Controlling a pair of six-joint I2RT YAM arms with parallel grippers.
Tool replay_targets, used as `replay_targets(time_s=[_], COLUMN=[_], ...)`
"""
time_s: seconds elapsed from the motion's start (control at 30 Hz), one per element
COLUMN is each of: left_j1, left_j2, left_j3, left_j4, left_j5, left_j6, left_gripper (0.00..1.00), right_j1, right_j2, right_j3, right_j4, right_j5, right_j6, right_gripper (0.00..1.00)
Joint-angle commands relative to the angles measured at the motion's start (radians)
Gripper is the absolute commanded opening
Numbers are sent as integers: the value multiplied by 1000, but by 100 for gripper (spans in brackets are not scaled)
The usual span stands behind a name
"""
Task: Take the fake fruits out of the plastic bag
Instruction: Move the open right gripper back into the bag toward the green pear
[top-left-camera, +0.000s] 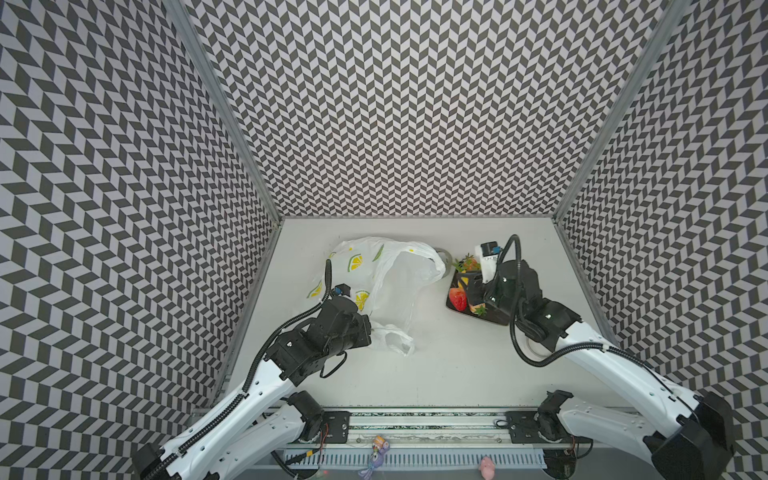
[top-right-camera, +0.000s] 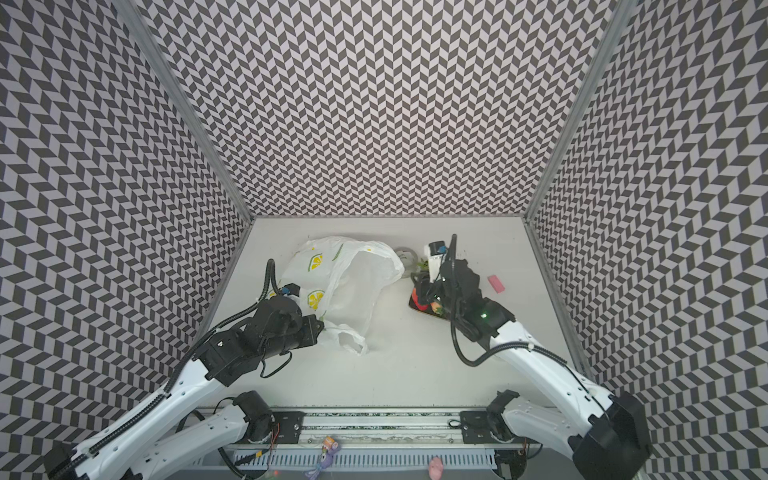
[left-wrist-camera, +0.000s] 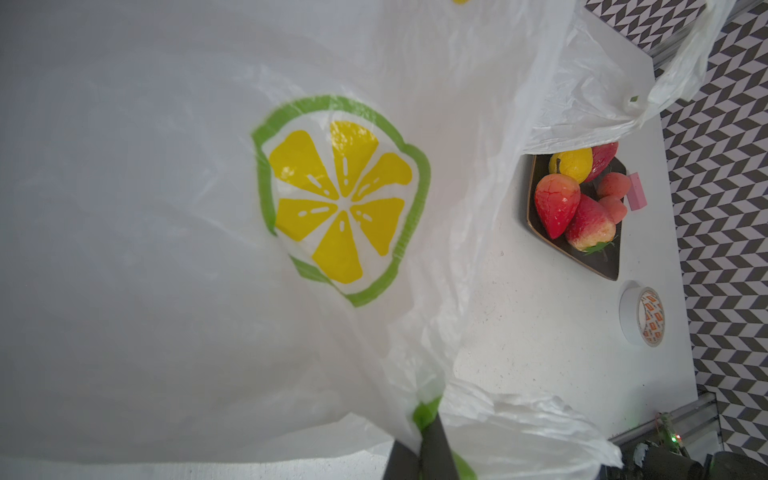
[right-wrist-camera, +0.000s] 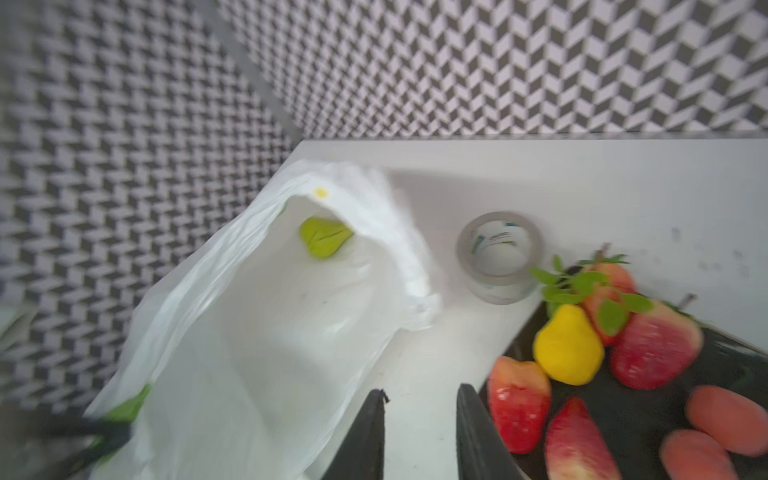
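On the white worktop (top-left-camera: 457, 374) the plastic bag (top-left-camera: 388, 286) is seen in both top views at about 10 o'clock from the worktop's middle. It is crumpled, and its mouth is turned towards 3 o'clock. The fingers of the left gripper (left-wrist-camera: 428, 440) are pressed together on a fold of the bag's edge, at the bag's 7 o'clock in the top views. In the left wrist view the film is pinched between them, and a printed lemon slice (left-wrist-camera: 340, 199) fills the middle.

The fake fruits (left-wrist-camera: 573, 199) are piled in a dark square tray (left-wrist-camera: 598, 266) at about 2 o'clock from the worktop's middle, apart from the bag. A yellow pear (right-wrist-camera: 567, 349) with leaves, red strawberries (right-wrist-camera: 517, 405) and small orange-red round ones (right-wrist-camera: 727, 419) can be told. The right gripper (right-wrist-camera: 419, 415) is held at the tray's edge that faces the bag, at about its 9 to 10 o'clock. Its fingers are parted by a narrow gap; only bare worktop is seen between them and nothing is gripped.

A clear tape roll (right-wrist-camera: 498, 257) stands just beside the tray at its 11 o'clock. A small pink block (top-right-camera: 496, 283) lies at the tray's 3 o'clock.
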Motion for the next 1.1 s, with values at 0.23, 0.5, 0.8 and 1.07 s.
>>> replay_targets(time_s=[0.23, 0.5, 0.8, 1.07], left_j1=[7, 9, 8, 10], left_j2=[-13, -30, -55, -55], left_j3=[21, 26, 36, 38], left_j4=[-24, -27, -36, -80], left_j5=[-32, -41, -13, -8], left_j6=[-3, -23, -14, -23], left_gripper=[0, 0, 0, 0], right_j1=[273, 273, 253, 210], right_j2=[301, 519, 646, 822], right_j3=[17, 24, 108, 260], right_j4=[283, 421, 486, 517], right_j5=[38, -54, -231, -332], right_j6=[-130, 39, 228, 484], right_gripper=[24, 19, 17, 19])
